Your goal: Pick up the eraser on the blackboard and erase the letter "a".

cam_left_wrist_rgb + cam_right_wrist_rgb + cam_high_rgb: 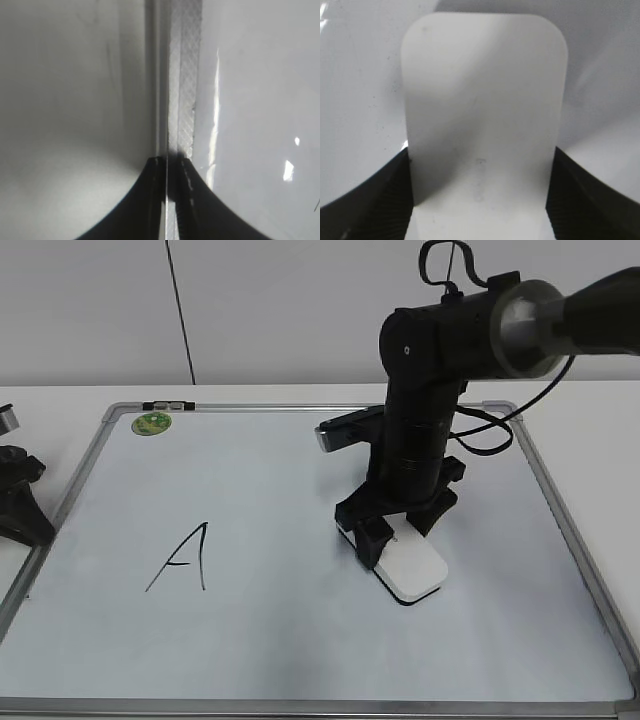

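Right gripper (392, 537) clamped on eraser (412, 567), pressed flat on blackboard (300, 640).

Eraser right of board centre, white top up, dark underside edge against the surface; in right wrist view fills the frame (482, 125), black fingers (375, 200) tight on both long sides, faint grey lettering on top. Capital "A" (185, 558) in black marker left of centre, well apart from eraser. Lowercase "a" nowhere readable. Green sticker (152, 423) at upper left corner of board. Left gripper (170, 200) parked over left frame rail (184, 75), fingers together, holding nothing; left arm (20, 495) at far left edge.
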Robot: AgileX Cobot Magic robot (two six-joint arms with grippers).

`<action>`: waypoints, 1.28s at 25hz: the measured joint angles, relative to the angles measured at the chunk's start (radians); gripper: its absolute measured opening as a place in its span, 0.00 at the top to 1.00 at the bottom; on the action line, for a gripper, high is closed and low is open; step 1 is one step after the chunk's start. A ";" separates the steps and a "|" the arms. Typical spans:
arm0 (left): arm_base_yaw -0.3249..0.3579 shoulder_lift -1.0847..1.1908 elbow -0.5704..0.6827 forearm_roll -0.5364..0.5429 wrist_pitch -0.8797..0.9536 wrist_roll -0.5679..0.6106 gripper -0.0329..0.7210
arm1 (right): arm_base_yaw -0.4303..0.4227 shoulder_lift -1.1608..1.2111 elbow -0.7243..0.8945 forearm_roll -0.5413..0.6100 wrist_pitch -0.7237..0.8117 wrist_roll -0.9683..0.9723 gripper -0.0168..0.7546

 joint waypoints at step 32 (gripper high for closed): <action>0.000 0.000 0.000 0.000 0.000 0.000 0.91 | -0.300 -0.207 0.011 -0.112 0.088 0.089 0.28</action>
